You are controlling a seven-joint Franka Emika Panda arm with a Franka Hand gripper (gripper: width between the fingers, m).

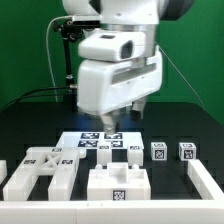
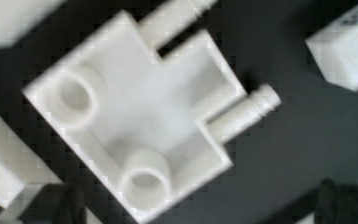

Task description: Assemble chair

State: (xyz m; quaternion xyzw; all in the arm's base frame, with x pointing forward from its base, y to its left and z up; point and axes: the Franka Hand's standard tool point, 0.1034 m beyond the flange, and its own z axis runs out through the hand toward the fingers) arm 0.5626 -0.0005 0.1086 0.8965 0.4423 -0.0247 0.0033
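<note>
While the fingers (image 1: 113,118) hang spread apart and empty above the dark worktop (image 1: 25,130), a flat white chair panel (image 2: 149,100) with two round holes lies below them, untouched.

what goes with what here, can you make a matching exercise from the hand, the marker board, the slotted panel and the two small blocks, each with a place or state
Things:
1. hand
2. marker board
3. slotted panel
4. two small blocks

Places or states:
a. toward the exterior view's right, side by side behind the front row of parts
b. open, holding nothing, hovering in the middle
c. in the front row, toward the exterior view's left
d. lying flat directly below the hand

Pairs: 1-b, 2-d, 3-c, 4-a
</note>
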